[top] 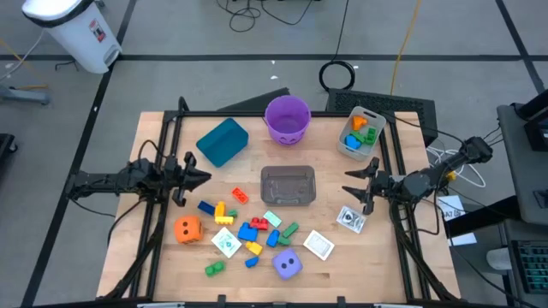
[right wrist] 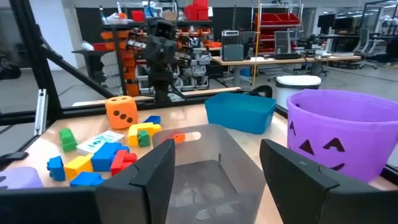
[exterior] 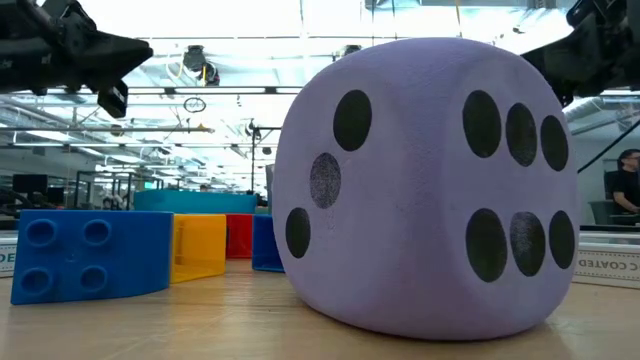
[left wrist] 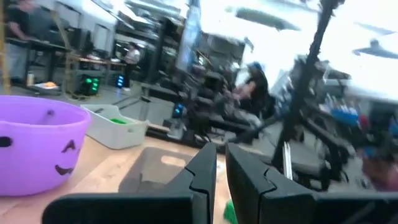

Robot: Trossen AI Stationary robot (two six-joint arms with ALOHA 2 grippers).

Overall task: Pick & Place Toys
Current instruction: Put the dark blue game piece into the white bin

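Note:
The toys lie on the wooden table's near middle: several small coloured blocks (top: 253, 231), an orange die (top: 188, 229), a purple die (top: 288, 265) and three white cards (top: 225, 243) lying flat. The purple die (exterior: 430, 190) fills the low view beside a blue block (exterior: 90, 255). My left gripper (top: 201, 177) hovers at mid-left, shut and empty; its fingers (left wrist: 221, 180) stand almost together. My right gripper (top: 351, 186) hovers at mid-right, open and empty, its fingers (right wrist: 217, 149) pointing over a clear tub (right wrist: 205, 168) toward the blocks (right wrist: 99, 158).
A clear tub (top: 288, 186) stands mid-table between the grippers. A purple bucket (top: 287, 120) and a teal bin (top: 223, 141) stand at the far side, and a light grey bin (top: 360, 133) holding toys at far right. A black frame (top: 171, 128) rims the table.

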